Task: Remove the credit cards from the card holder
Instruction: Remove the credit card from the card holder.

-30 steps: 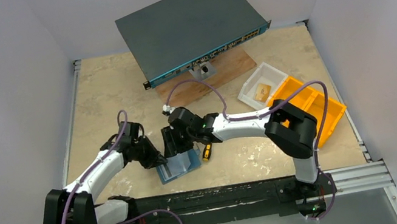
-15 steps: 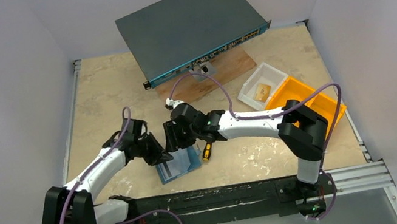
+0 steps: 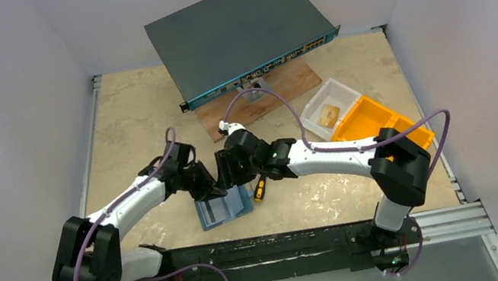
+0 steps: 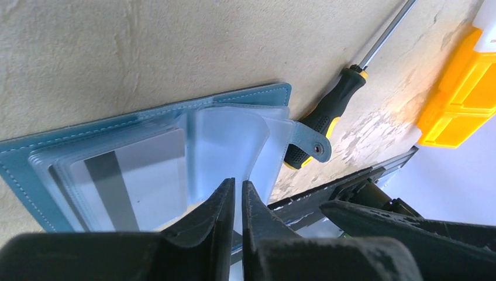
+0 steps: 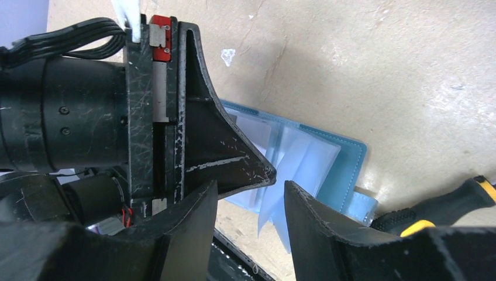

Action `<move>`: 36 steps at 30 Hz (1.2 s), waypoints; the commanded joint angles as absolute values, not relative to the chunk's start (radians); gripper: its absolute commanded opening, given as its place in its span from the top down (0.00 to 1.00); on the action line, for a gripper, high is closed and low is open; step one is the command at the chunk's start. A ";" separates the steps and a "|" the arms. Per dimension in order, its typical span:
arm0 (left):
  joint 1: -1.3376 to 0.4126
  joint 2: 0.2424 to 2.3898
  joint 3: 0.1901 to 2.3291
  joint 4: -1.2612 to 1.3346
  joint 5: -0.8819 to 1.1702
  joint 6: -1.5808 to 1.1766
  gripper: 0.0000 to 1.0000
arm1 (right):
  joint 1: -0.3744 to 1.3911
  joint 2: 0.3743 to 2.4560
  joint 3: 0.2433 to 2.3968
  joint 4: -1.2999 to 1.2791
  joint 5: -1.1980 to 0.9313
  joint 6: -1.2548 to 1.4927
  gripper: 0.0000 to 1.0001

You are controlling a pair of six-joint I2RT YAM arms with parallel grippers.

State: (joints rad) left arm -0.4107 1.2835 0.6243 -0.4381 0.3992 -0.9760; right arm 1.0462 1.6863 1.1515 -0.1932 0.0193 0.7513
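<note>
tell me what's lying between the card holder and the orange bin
A black-and-yellow screwdriver lies between the card holder and the orange bin, close against the holder. The left wrist view shows it best.

We see a mottled beige table point(image 3: 126, 116). Towards 7 o'clock the teal card holder point(image 3: 223, 209) lies open, with a black-and-yellow screwdriver point(image 3: 260, 189) just beside it at its 3 o'clock. A wooden board point(image 3: 294, 82) lies at 12, and a white bin point(image 3: 342, 93) and an orange bin point(image 3: 369, 113) lie at 3.

Screwdriver point(image 3: 259, 190), network switch point(image 3: 238, 30), orange bin point(image 3: 373, 118)
</note>
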 commanded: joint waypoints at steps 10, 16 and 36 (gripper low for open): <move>-0.490 1.382 0.709 -0.359 0.425 -1.010 0.74 | 1.043 1.581 1.088 -0.214 0.089 0.764 0.55; -0.520 1.422 0.729 -0.341 0.425 -1.015 0.62 | 1.043 1.560 1.064 -0.214 0.085 0.770 0.55; -0.457 1.126 0.691 -0.620 0.172 -0.971 0.48 | 1.079 1.599 1.100 -0.132 -0.019 0.781 0.59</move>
